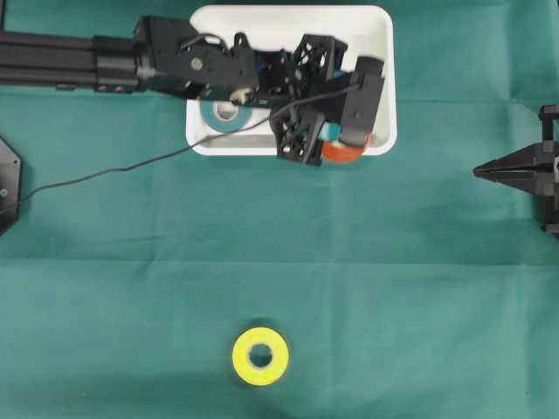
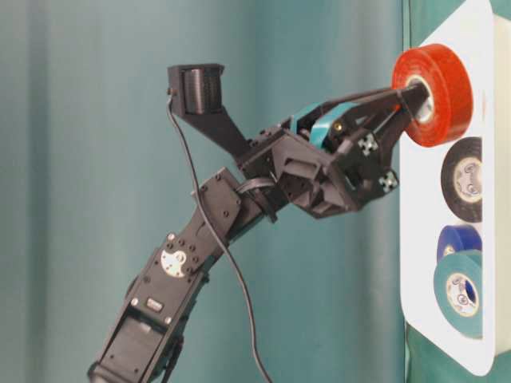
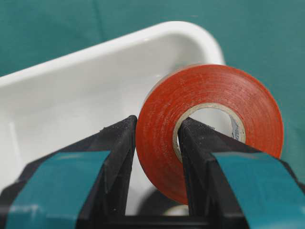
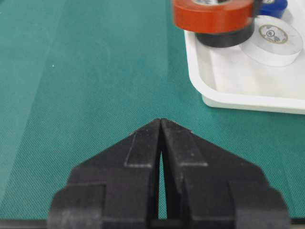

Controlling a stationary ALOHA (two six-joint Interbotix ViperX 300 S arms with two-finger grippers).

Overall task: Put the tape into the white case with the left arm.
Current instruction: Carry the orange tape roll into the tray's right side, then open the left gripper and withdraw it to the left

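My left gripper (image 3: 157, 121) is shut on the wall of a red tape roll (image 3: 159, 143), with one teal-patched finger through the roll's hole and the other on its outside. In the overhead view the red tape (image 1: 343, 154) hangs under the left gripper (image 1: 342, 144) at the near right edge of the white case (image 1: 383, 52). From table level the tape (image 2: 439, 96) is held just above the case (image 2: 415, 239). My right gripper (image 4: 161, 120) is shut and holds nothing; it stays at the table's right edge (image 1: 479, 171).
A yellow tape roll (image 1: 260, 356) lies on the green cloth near the front. The case holds a teal roll (image 1: 223, 113), a black roll (image 2: 463, 179), a blue roll (image 2: 457, 239) and a white roll (image 4: 271, 38). A black cable (image 1: 105, 172) trails leftward.
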